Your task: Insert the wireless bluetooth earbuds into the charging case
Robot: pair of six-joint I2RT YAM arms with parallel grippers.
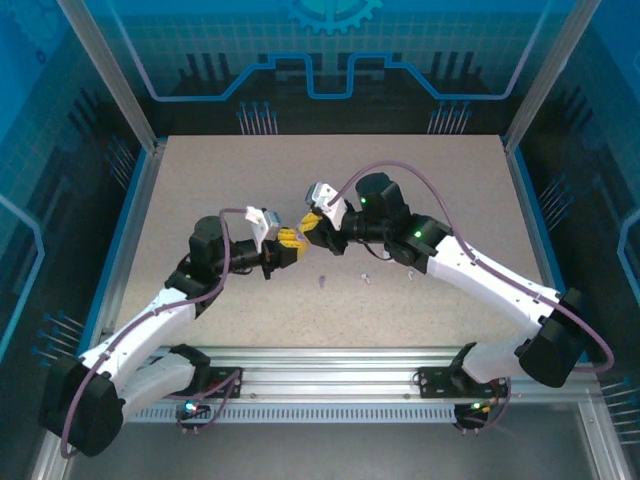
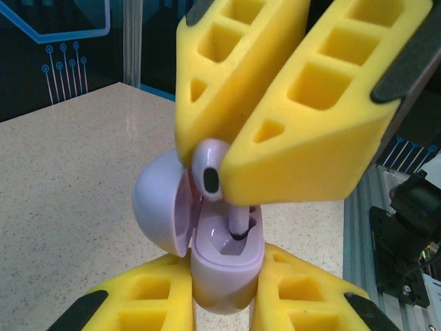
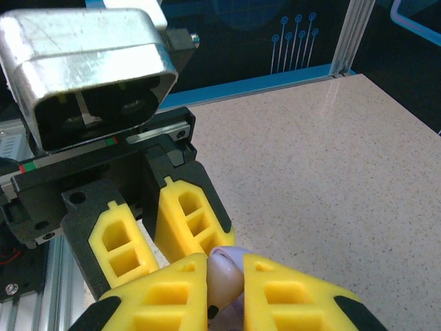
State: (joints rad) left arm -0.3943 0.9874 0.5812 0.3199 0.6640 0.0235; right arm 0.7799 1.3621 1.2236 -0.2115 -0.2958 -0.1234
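Note:
A pale purple charging case (image 2: 224,272) is held upright off the table by my left gripper (image 2: 224,261), which is shut on its body. The case's lid (image 2: 157,204) hangs open to the left. My right gripper (image 3: 226,267) is shut on a pale purple earbud (image 2: 209,167) directly above the case. The bud's stem (image 2: 239,222) reaches down into the right socket. In the top view the left gripper (image 1: 288,244) and right gripper (image 1: 312,228) meet tip to tip over mid-table. Three more tiny buds lie on the table, one purplish (image 1: 322,281) and two whitish (image 1: 366,277).
The speckled tabletop (image 1: 420,180) stretches open behind and beside the grippers. An aluminium rail (image 1: 330,362) runs along the near edge by the arm bases. Blue-trimmed transparent walls (image 1: 135,215) enclose the table. The left arm's wrist camera housing (image 3: 89,65) looms close to the right gripper.

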